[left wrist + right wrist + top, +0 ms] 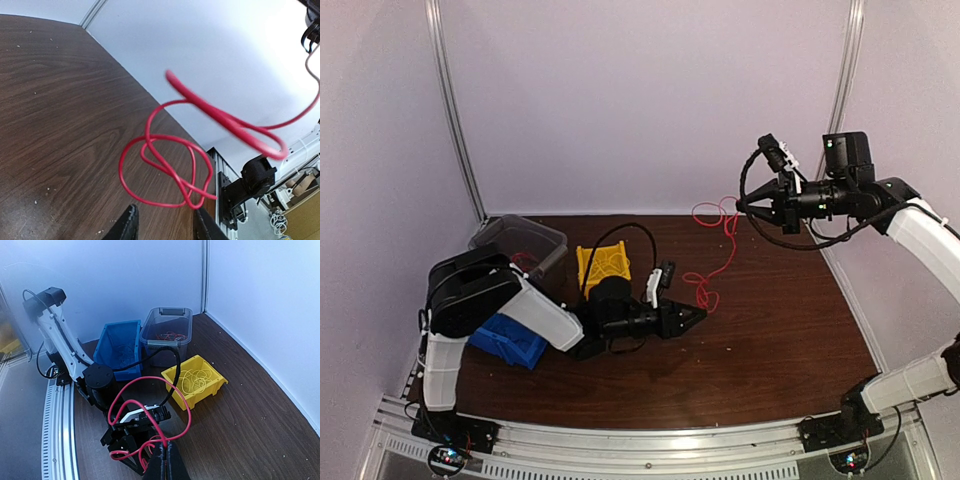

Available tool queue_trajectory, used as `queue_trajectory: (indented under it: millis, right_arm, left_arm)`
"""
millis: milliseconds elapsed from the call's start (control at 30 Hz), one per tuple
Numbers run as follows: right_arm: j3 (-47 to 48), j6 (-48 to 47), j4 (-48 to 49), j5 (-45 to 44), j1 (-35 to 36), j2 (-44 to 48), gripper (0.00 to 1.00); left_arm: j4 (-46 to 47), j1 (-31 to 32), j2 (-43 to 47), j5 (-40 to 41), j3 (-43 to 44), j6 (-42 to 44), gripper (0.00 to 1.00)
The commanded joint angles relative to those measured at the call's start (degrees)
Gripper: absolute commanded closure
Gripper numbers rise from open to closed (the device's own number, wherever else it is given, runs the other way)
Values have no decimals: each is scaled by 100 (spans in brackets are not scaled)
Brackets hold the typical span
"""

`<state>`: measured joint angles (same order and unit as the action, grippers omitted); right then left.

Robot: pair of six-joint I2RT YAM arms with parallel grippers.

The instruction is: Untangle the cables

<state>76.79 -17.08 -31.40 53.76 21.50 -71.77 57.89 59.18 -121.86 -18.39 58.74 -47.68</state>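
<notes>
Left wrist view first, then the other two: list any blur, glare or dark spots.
Left wrist: the thin red cable is smeared in its raised near loop and sharper in the lower coil; the top right corner is dark with the other gripper. Right wrist: sharp and evenly lit, only its own fingers read as dark shapes. Top external: soft, slightly grainy, no hard shadows.

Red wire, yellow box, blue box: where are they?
red wire [227,123], left wrist view, the raised loop.
yellow box [207,392], right wrist view, its front wall.
blue box [103,345], right wrist view, its left wall.
</notes>
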Motion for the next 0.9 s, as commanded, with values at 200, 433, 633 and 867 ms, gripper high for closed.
queue_trajectory:
  millis: [200,433,633,867]
  right_arm:
    - [-44,146,231,239,-5,205,100]
    - [-99,233,296,302,-5,216,100]
    - [-104,260,301,264,-14,174,100]
    - [401,452,376,383,-855,-15,100]
  left_arm:
    - [1303,-142,-461,-394,239,-848,70]
    - [2013,-223,-824,-415,498,-1465,81]
    - [2482,-271,-910,-174,395,-1705,100]
    - [1805,-300,-327,109,-284,-1582,100]
